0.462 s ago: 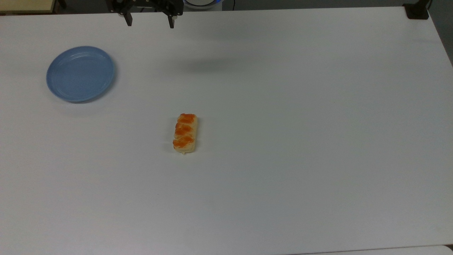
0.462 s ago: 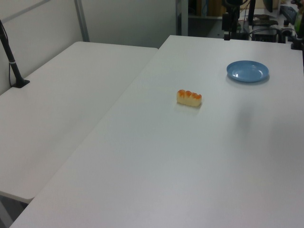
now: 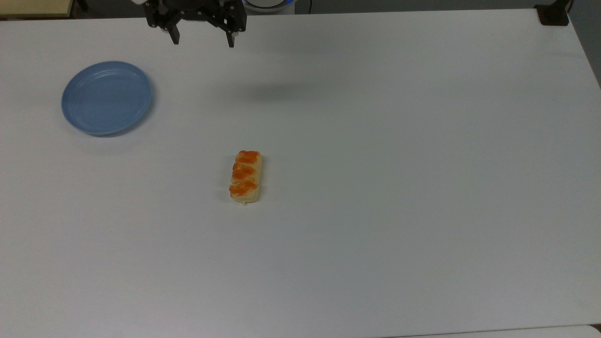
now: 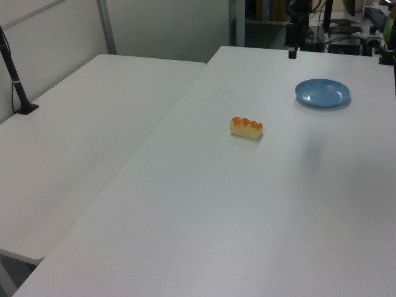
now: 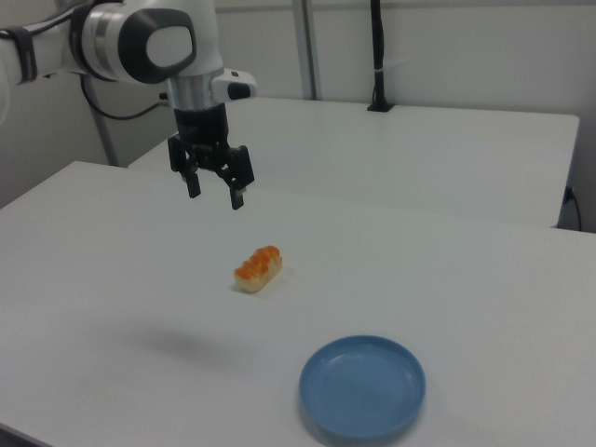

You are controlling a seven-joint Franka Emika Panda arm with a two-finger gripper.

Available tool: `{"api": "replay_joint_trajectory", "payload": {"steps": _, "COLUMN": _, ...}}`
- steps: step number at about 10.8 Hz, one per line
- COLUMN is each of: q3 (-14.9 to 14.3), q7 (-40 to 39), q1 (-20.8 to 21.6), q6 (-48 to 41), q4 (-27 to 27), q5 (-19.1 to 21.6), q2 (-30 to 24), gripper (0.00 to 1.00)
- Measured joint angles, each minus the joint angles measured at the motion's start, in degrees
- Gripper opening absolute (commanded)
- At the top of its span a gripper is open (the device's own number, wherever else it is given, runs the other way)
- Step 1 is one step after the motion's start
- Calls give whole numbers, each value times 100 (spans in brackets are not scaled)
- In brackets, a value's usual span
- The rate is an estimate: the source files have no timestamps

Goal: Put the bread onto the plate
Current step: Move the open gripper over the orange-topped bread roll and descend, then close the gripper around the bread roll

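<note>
Gripper: the gripper (image 3: 202, 41) hangs in the air above the far edge of the table (image 3: 375, 188), its two fingers spread wide with nothing between them; in the right view (image 5: 214, 194) it is plainly clear of the surface.
Bread: the bread (image 3: 245, 176) lies flat on the table, long axis running 12 to 6 o'clock in the top view, three orange patches facing up. It is well apart from the gripper, toward 5 o'clock of it in the top view.
Plate: the plate (image 3: 107, 97) sits bare, at about 10 o'clock from the bread in the top view and well apart from it; in the left view (image 4: 322, 93) it lies at 2 o'clock of the bread (image 4: 246, 127).
Stage: judged as approach; no grasp is made and the bread is not yet on the plate.
Risk 1, misaligned closure: the fingers appear spread across the bread's short side, which suits it; a descent off-centre could pinch one end, and the bar may pivot or slip out.
Risk 2, descent depth: the bread is low; stopping too high likely grazes the glossy top, going too deep strikes the table.
Risk 3, soft body: hard squeezing may deform it.
Risk 4, release: the plate rim is raised; a low carry could knock the plate, and an early drop could leave the bread straddling the rim.
</note>
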Motion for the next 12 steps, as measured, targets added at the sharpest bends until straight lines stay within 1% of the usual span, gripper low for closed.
{"api": "replay_joint_trajectory", "payload": {"steps": 3, "q3": 4, "q7": 372, "q1": 3, "q6": 427, "q4": -4, "q5": 4, "q2": 276, "gripper": 100}}
{"api": "replay_joint_trajectory", "payload": {"steps": 5, "q3": 94, "q7": 489, "q1": 9, "q6": 767, "q4": 9, "q5": 12, "q2": 649, "gripper": 100}}
{"api": "replay_joint_trajectory", "payload": {"steps": 7, "q3": 226, "q7": 652, "q1": 77, "q6": 1284, "q4": 19, "q5": 12, "q2": 1251, "gripper": 100}}
{"api": "replay_joint_trajectory", "payload": {"steps": 10, "q3": 241, "q7": 1010, "q1": 332, "q6": 2346, "q4": 44, "q5": -7, "q2": 2218, "gripper": 99}}
{"api": "replay_joint_trajectory", "payload": {"steps": 11, "q3": 241, "q7": 1222, "q1": 396, "q6": 2673, "q4": 58, "q5": -100, "q2": 2494, "gripper": 91}}
{"api": "replay_joint_trajectory", "payload": {"steps": 12, "q3": 242, "q7": 1454, "q1": 442, "q6": 2948, "q4": 79, "q5": -200, "q2": 2716, "gripper": 75}}
